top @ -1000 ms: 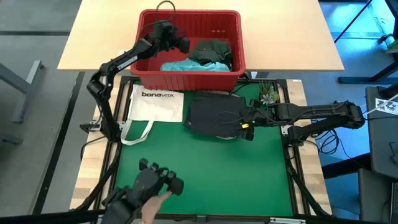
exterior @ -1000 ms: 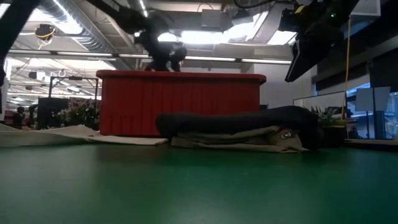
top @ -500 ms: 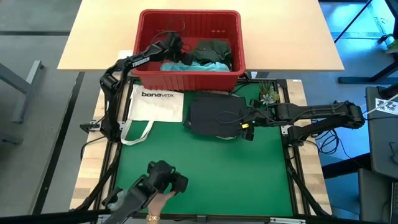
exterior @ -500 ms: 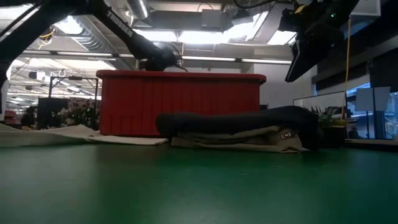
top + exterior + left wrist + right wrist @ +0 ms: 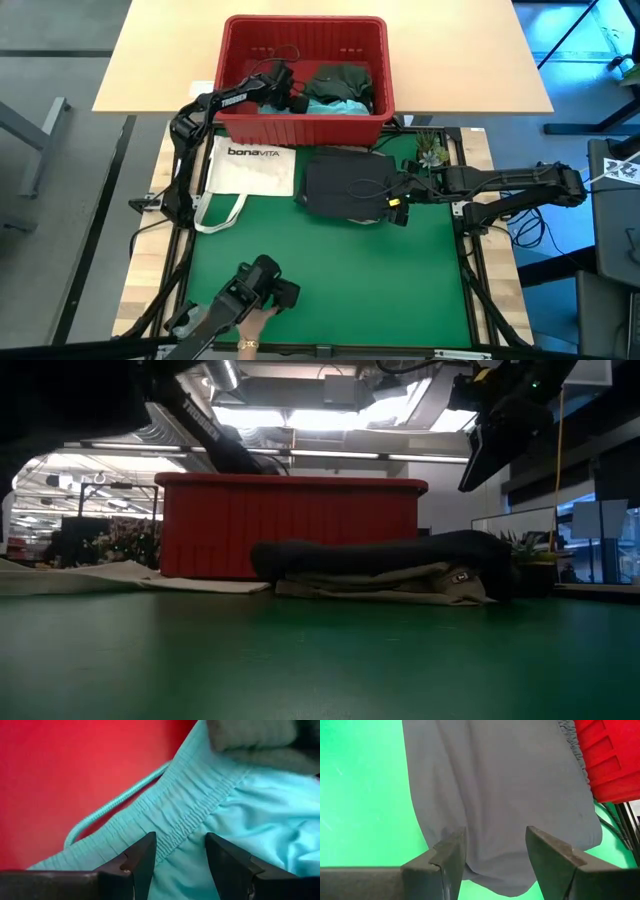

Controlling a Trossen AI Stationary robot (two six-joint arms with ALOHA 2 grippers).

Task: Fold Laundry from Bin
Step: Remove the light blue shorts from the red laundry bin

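The red plastic bin (image 5: 305, 75) sits at the far edge of the green mat (image 5: 340, 270), its slotted walls ribbed and its rim thick. Inside it lie two soft garments: a light turquoise one (image 5: 335, 106), thin and smooth with a gathered elastic waistband and a matching cord (image 5: 115, 802), and a dark green one (image 5: 340, 82) bunched against the bin's far right side, overlapping it.

The left gripper (image 5: 290, 100) reaches down into the bin, its two dark, blunt fingers (image 5: 142, 862) spread just above the turquoise waistband, with nothing pinched between them.

On the mat just in front of the bin, a dark grey garment (image 5: 345, 185) lies folded into a flat, roughly square pad. From desk height a khaki-tan layer (image 5: 400, 585) shows beneath it, the pair making a low, rounded stack.

The right gripper (image 5: 398, 205) hovers over the near right corner of the grey garment, jaws spread, holding nothing; the matte cloth shows between its fingers (image 5: 447, 860).

A white tote bag (image 5: 252, 165) printed "bonaVITA" lies flat beside the stack, its strap looped on the mat. The bin stands on a pale wooden desk (image 5: 160, 60). A person's hand (image 5: 250, 325) grips a black control device at the near edge. Behind, ceiling light strips and ducts run across an open workshop.
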